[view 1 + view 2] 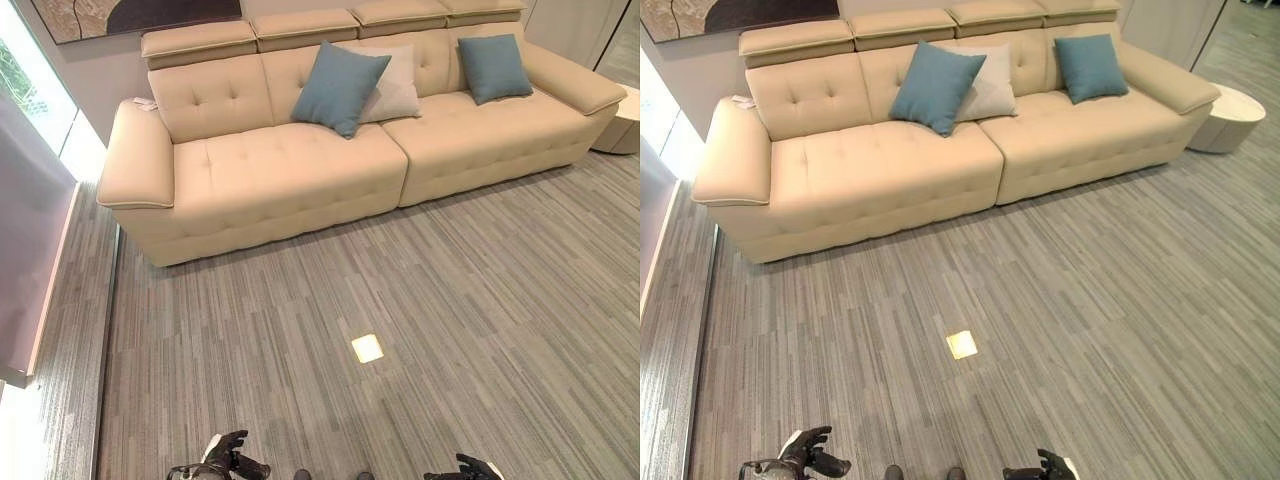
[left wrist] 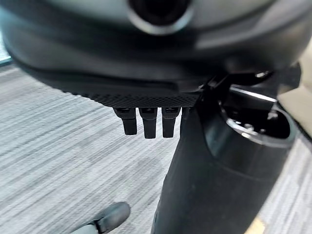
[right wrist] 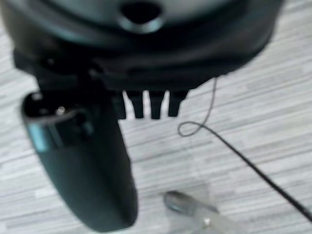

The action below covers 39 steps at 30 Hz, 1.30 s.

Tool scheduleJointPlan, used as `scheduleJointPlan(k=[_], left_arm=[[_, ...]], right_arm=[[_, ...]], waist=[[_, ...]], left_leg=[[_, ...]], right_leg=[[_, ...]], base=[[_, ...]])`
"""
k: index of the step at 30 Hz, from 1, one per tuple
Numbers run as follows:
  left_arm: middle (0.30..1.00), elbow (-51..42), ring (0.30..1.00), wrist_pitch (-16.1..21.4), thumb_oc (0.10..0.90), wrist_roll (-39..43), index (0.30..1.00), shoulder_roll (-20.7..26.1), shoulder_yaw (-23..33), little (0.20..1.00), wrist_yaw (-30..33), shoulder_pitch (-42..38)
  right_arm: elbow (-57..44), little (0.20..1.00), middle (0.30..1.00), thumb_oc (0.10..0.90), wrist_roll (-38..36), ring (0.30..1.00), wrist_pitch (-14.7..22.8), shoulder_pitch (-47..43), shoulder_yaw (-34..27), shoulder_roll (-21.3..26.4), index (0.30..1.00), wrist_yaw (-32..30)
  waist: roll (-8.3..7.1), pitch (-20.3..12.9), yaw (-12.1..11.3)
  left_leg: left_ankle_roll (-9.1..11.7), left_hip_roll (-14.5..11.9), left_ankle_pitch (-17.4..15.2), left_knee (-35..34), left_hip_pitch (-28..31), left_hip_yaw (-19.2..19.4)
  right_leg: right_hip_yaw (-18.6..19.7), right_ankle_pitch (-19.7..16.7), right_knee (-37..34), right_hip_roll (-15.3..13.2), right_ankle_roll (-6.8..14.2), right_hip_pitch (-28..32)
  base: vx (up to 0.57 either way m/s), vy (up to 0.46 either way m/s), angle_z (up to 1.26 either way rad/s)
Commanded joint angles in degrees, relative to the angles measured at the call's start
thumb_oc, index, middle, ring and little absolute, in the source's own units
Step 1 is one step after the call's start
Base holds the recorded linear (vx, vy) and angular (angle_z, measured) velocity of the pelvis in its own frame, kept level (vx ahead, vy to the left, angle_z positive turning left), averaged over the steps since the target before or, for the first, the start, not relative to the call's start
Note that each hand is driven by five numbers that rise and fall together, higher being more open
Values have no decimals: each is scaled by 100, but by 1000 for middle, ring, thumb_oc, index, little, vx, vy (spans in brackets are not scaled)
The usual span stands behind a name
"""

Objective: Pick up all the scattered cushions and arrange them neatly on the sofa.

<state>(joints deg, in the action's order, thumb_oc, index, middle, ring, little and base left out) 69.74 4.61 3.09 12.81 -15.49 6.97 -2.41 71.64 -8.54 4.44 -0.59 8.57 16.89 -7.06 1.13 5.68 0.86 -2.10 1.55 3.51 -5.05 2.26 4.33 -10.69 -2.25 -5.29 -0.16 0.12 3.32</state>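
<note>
Three cushions were seen already resting on the cream sofa: a teal cushion propped against the backrest near the middle, a pale grey cushion tucked just behind it and to its right, touching it, and a second teal cushion leaning against the backrest further right, well apart from the other two. No cushion was seen on the striped grey carpet, where only a small bright square floor fitting lay between the robot and the sofa. The gathering step was therefore judged to be finished or very nearly so, with only tidying left: the overlapping pair could be spaced out along the backrest. That next move would call for an approach across the carpet, since the sofa stood at the far side, well apart from both hands. The left hand and the right hand were seen low at the near edge, each with fingers relaxed and straight in its own wrist view, and nothing was held in either. A round pale side table stood just beside the sofa's right arm.
</note>
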Motion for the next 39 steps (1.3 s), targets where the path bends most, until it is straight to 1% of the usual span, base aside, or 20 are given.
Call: scheduleJointPlan(k=[1, 6, 13, 16, 21, 24, 27, 31, 34, 35, 37, 38, 39], left_arm=[[900, 357, 900, 91, 800, -136, 900, 48, 198, 900, 115, -341], [900, 423, 900, 72, 800, -65, 900, 29, 309, 900, 111, -269], [900, 447, 900, 32, 800, -100, 900, 13, 253, 900, 147, -279], [900, 442, 900, 22, 800, -82, 900, 17, 240, 900, 123, -288], [900, 407, 900, 19, 800, -58, 900, 64, 213, 900, 107, -353], [900, 412, 900, 16, 800, -59, 900, 81, 228, 900, 100, -367], [900, 401, 900, 11, 800, -46, 900, 107, 243, 900, 93, -402], [900, 377, 900, 20, 800, -56, 900, 139, 230, 900, 74, -421], [900, 360, 900, 19, 800, -95, 900, 160, 190, 900, 46, -428], [900, 338, 900, 16, 800, -122, 900, 171, 172, 900, 33, -440], [900, 300, 900, 22, 800, -110, 900, 190, 171, 900, 26, -450], [900, 287, 900, 28, 800, -93, 900, 196, 185, 900, 22, -446], [900, 264, 900, 37, 800, -74, 900, 210, 194, 900, 20, -455]], right_arm=[[178, 900, 900, 800, 122, 900, 130, -202, 154, 50, 900, -159], [177, 900, 900, 800, 120, 900, 121, -192, 160, 1, 900, -146], [200, 900, 900, 800, 265, 900, 56, -264, 253, -13, 900, -185], [179, 900, 900, 800, 281, 900, 32, -270, 277, -27, 900, -168], [172, 900, 900, 800, 330, 900, -5, -332, 339, -29, 900, -145], [138, 900, 900, 800, 332, 900, -5, -338, 358, -48, 900, -130], [121, 900, 900, 800, 377, 900, -39, -379, 400, -58, 900, -120], [33, 900, 900, 800, 407, 900, -46, -425, 431, -51, 900, -111], [-26, 900, 900, 800, 445, 900, -56, -434, 475, -43, 900, -85], [-46, 900, 900, 800, 476, 900, -65, -443, 504, -41, 900, -71], [-64, 900, 900, 800, 509, 900, -70, -443, 527, -44, 900, -68], [-71, 900, 900, 800, 517, 900, -67, -434, 528, -51, 900, -67], [-89, 900, 900, 800, 538, 900, -60, -429, 552, -60, 900, -60]], waist=[[-153, -77, -35], [-164, -92, -51], [-188, -55, -73], [-211, -21, -95], [-299, 25, -152], [-324, 28, -167], [-345, 71, -196], [-334, 156, -198], [-304, 265, -173], [-295, 324, -161], [-248, 402, -168], [-226, 432, -169], [-217, 442, -156]], left_leg=[[371, -302, -530, 5, 71, -89], [360, -285, -563, 5, 100, -101], [304, -243, -585, 18, 73, -147], [250, -208, -652, 162, -10, -175], [138, -129, -819, 583, -293, -246], [95, -95, -867, 635, -338, -260], [18, -43, -927, 730, -416, -311], [-87, 29, -1008, 831, -417, -351], [-183, 76, -1097, 947, -392, -389], [-227, 93, -1137, 1008, -385, -399], [-292, 98, -1215, 1075, -353, -428], [-303, 85, -1233, 1071, -323, -438], [-311, 96, -1267, 1015, -199, -500]], right_leg=[[14, 497, 29, -403, 642, 146], [0, 516, 29, -418, 650, 189], [17, 498, 29, -441, 654, 172], [60, 489, 87, -467, 650, 132], [105, 516, 302, -552, 638, -15], [114, 524, 415, -580, 657, -89], [145, 532, 706, -653, 698, -274], [163, 542, 1219, -725, 786, -505], [166, 451, 1784, -796, 845, -741], [168, 372, 2016, -829, 866, -844], [107, 311, 2456, -860, 885, -1053], [79, 294, 2621, -859, 891, -1168], [42, 326, 2666, -783, 856, -1337]], base=[[0, 0, 0], [6, 3, 0], [0, 9, 0], [-6, 45, -1], [0, 56, -1], [19, 73, 1], [13, 67, -2], [48, 99, -4], [54, 104, -5], [61, 102, 1], [70, 81, 0], [170, 52, -2], [147, 26, -2]])
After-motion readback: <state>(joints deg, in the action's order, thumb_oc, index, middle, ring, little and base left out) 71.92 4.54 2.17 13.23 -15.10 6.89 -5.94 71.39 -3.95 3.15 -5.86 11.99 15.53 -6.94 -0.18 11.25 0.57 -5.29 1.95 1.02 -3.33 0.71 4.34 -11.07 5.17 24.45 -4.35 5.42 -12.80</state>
